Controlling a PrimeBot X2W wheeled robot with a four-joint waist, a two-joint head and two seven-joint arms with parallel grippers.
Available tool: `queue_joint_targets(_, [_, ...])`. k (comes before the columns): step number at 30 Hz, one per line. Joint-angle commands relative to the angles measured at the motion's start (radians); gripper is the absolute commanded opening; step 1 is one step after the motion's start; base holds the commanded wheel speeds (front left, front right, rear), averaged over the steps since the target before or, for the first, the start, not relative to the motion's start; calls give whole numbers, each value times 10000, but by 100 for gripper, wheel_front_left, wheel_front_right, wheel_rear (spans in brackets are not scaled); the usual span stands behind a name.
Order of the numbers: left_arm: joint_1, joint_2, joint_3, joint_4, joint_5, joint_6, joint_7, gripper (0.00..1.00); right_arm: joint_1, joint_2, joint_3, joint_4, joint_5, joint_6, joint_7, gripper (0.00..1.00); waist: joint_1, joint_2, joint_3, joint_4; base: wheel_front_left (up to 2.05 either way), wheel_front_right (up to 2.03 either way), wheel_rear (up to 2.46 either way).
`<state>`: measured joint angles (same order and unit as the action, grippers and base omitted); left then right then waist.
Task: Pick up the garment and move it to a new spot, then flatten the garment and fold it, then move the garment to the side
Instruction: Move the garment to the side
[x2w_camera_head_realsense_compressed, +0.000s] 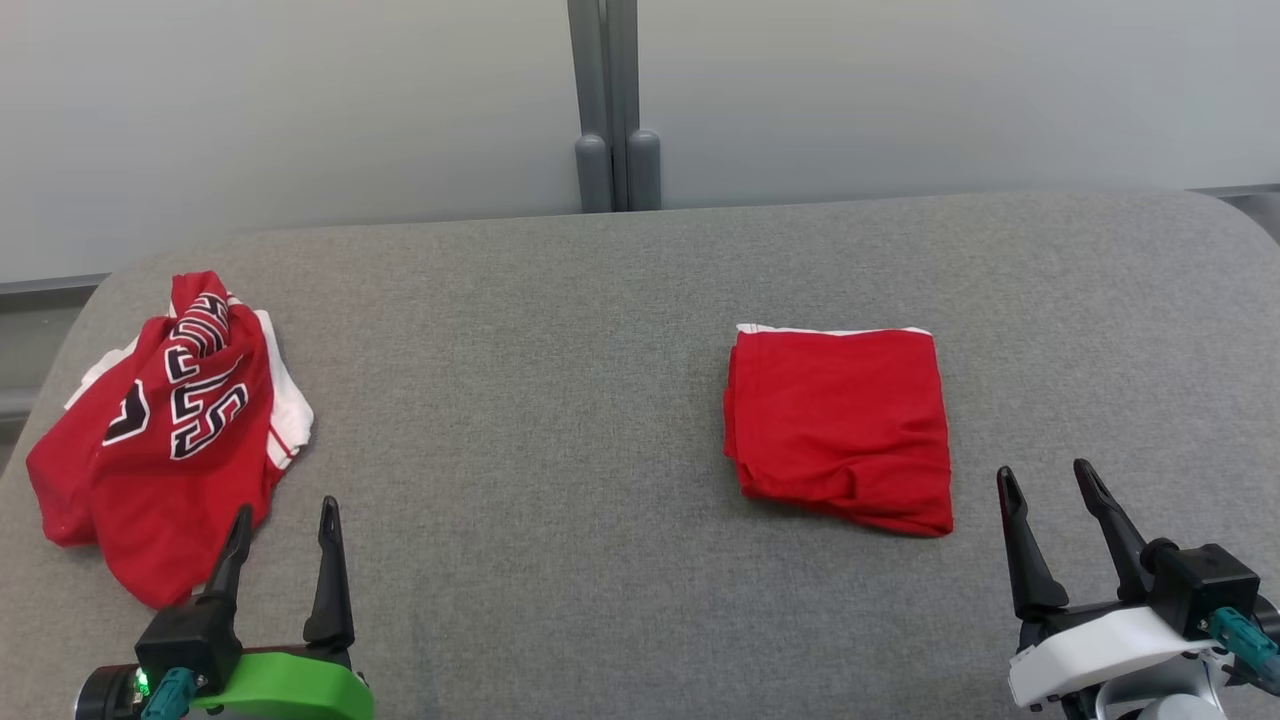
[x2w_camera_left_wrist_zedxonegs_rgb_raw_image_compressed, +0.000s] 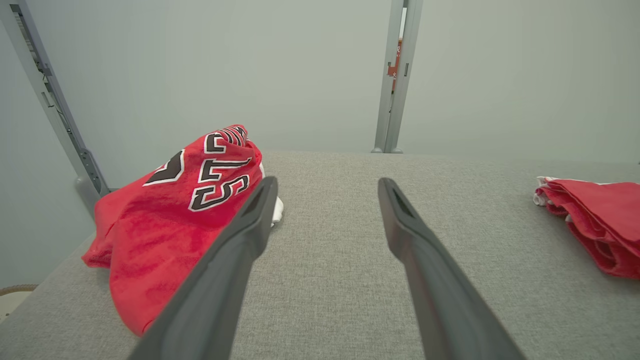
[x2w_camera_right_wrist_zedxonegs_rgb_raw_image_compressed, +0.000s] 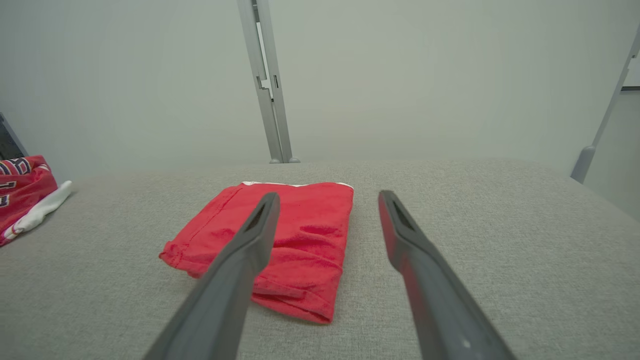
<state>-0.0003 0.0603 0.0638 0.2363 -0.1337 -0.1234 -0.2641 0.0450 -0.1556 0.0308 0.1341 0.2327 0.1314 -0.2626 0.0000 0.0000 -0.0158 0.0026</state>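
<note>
A crumpled red garment (x2w_camera_head_realsense_compressed: 165, 430) with black-and-white lettering and white trim lies in a heap at the left of the grey table (x2w_camera_head_realsense_compressed: 520, 420). My left gripper (x2w_camera_head_realsense_compressed: 286, 506) stands open just right of its near edge, with nothing between the fingers. In the left wrist view the heap (x2w_camera_left_wrist_zedxonegs_rgb_raw_image_compressed: 170, 220) sits left of the open gripper (x2w_camera_left_wrist_zedxonegs_rgb_raw_image_compressed: 327, 181). A second red garment (x2w_camera_head_realsense_compressed: 840, 425), folded into a flat rectangle, lies right of centre. My right gripper (x2w_camera_head_realsense_compressed: 1044, 470) is open, near and to the right of it; the right wrist view shows the fold (x2w_camera_right_wrist_zedxonegs_rgb_raw_image_compressed: 295, 240) partly behind the left finger of the open gripper (x2w_camera_right_wrist_zedxonegs_rgb_raw_image_compressed: 328, 195).
A pale wall with a grey upright post (x2w_camera_head_realsense_compressed: 612, 110) stands behind the table's far edge. The table's left corner curves off close beside the crumpled heap. Bare grey cloth stretches between the two garments.
</note>
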Motion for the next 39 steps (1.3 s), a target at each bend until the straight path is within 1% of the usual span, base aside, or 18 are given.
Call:
queue_joint_targets(1, [5,17,28,27,-3,-36,0,100,51,-19,23,-13,15,-16,-30,100,0,0,0,7,0,0,0])
queue_joint_targets(9, [-21,10,46,47,9,-41,0,100,0,-59,56,30,-3,-16,-30,100,0,0,13,21,0,0,0])
queue_joint_targets(25, [-46,8,57,50,25,-60,0,100,-221,65,23,228,-39,-15,-30,100,0,0,57,4,0,0,0])
queue_joint_targets(29, [-75,-1,31,48,29,-63,0,100,-720,-10,155,366,-100,-16,-30,100,0,0,114,-3,0,0,0])
queue_joint_targets(33, [-199,-11,-39,56,16,-66,0,100,-1511,-251,363,650,-210,-16,-30,100,0,0,231,38,0,0,0])
queue_joint_targets(39, [-462,-28,-146,-2,39,-68,0,100,-3108,-659,631,1635,-314,-16,259,100,0,0,670,146,0,0,0])
